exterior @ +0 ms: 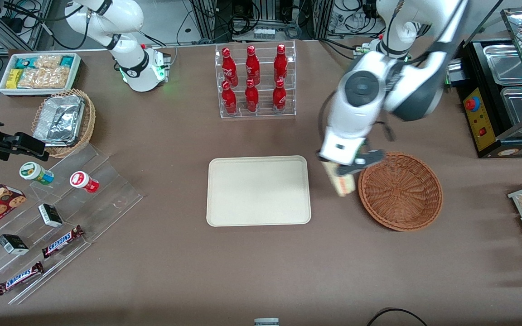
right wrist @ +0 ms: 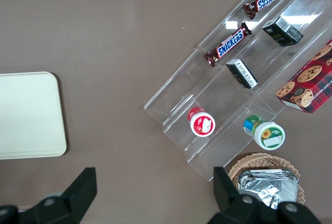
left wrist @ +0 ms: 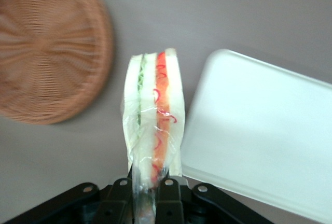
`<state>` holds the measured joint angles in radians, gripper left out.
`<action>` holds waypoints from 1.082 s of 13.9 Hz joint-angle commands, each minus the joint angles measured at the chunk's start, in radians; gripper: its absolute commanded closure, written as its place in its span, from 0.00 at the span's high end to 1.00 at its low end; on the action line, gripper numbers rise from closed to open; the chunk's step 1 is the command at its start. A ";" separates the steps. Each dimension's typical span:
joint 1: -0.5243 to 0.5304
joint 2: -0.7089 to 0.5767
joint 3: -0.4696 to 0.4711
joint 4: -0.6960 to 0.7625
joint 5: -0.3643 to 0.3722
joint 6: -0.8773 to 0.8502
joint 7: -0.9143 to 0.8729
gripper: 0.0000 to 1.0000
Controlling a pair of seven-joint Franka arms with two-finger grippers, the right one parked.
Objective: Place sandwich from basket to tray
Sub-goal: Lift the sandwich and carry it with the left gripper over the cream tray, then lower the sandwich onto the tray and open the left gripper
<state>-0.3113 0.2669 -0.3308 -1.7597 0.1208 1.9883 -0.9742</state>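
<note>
The sandwich (left wrist: 154,117) was held clamped in the gripper (left wrist: 148,195), between basket (exterior: 400,191) and tray (exterior: 258,190). It was best carried level over the tray before release.

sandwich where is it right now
The sandwich is held in the working arm's hand, above the bare table between the basket and the tray, out of the basket.

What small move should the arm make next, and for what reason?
Probably carry on sideways toward the tray. The gripper, its jaws shut on the sandwich, hangs over bare table between the basket and the tray, so the sandwich is not yet above the tray.
</note>
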 commanded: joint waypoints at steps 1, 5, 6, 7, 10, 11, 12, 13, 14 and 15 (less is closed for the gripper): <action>-0.112 0.177 0.006 0.176 0.025 0.009 0.011 0.00; -0.230 0.386 0.006 0.304 0.160 0.075 -0.004 0.00; -0.238 0.412 0.006 0.312 0.161 0.120 -0.003 0.00; -0.242 0.431 0.007 0.316 0.163 0.171 -0.001 0.00; -0.281 0.483 0.012 0.327 0.219 0.240 -0.008 0.00; -0.281 0.497 0.012 0.329 0.230 0.256 -0.008 0.00; -0.281 0.508 0.012 0.330 0.232 0.285 -0.011 0.00; -0.281 0.512 0.012 0.329 0.234 0.305 -0.014 0.00; -0.279 0.515 0.012 0.329 0.232 0.310 -0.015 0.10; -0.276 0.517 0.013 0.329 0.229 0.310 -0.023 0.23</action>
<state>-0.5766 0.7663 -0.3304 -1.4645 0.3316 2.2919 -0.9782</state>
